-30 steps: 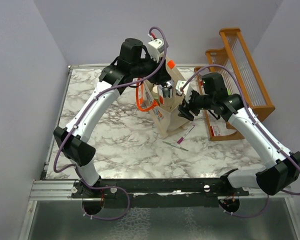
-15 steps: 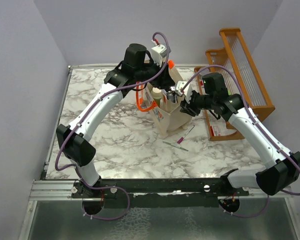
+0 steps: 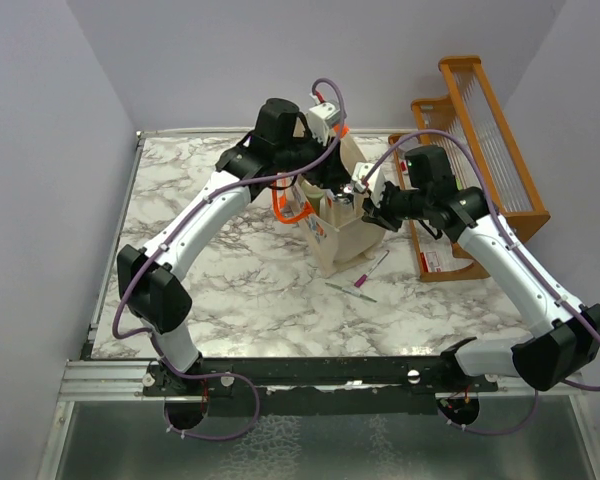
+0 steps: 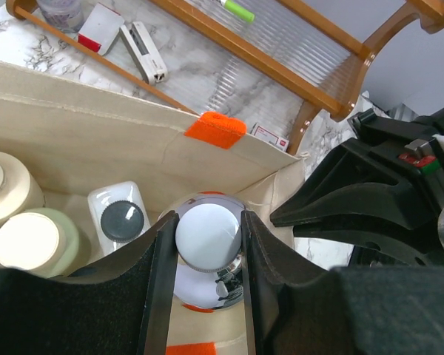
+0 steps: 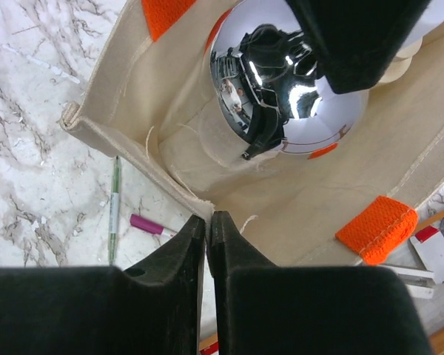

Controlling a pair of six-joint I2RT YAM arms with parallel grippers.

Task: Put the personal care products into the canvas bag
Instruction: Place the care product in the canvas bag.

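The left tool [image 4: 207, 220] was clamped on the short white-capped chrome bottle [image 4: 209, 259], which hung upright, long axis pointing straight down into the beige canvas bag with orange tabs [image 4: 96, 133], just beside a white dark-capped bottle [image 4: 120, 218] already inside. The right tool [image 5: 207, 222], pinched shut on the bag's rim, seemed to steady its mouth.

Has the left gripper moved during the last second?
Yes. Seen from above, the left gripper has shifted slightly right, toward the orange wooden slatted rack, above the beige canvas bag.
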